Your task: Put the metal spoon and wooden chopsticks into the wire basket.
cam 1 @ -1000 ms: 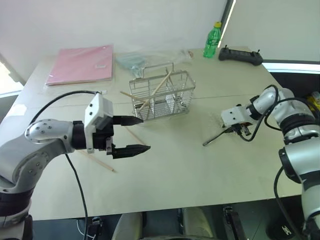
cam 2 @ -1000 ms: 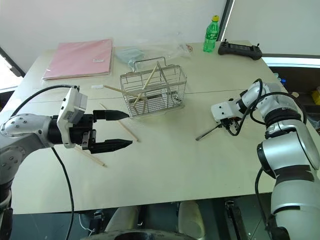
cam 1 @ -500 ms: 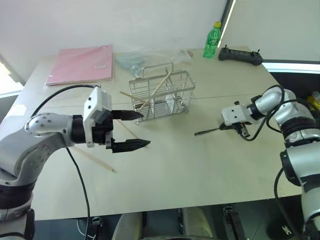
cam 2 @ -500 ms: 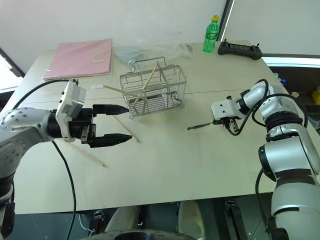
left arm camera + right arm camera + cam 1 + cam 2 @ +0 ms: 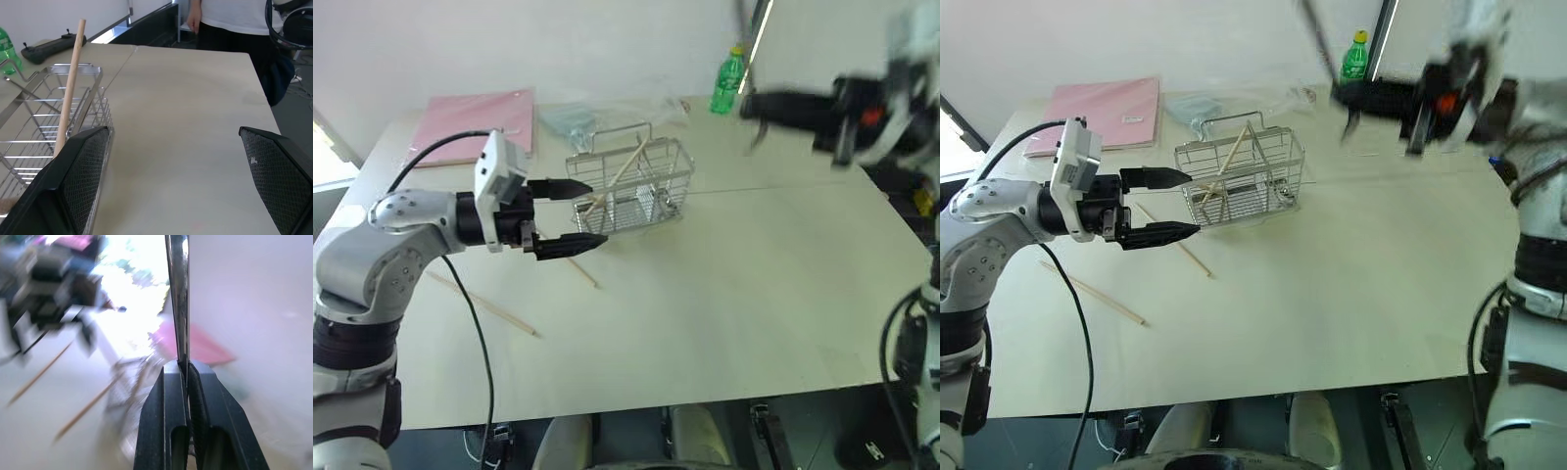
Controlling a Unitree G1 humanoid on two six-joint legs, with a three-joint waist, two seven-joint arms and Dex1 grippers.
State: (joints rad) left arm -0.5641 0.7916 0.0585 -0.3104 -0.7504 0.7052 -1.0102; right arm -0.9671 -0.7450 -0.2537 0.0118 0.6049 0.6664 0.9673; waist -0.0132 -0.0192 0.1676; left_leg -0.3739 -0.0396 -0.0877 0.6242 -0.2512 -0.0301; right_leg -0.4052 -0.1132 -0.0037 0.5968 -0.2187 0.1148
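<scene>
The right tool (image 5: pixel 1356 98) and metal spoon (image 5: pixel 178 298) are motion-blurred.

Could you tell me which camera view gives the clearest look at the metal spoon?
The right wrist view: the metal spoon rises straight up between the shut fingers of the right gripper, its handle reaching the top of the frame. In the two eye views it is just a thin blurred streak above that raised, blurred arm.
</scene>
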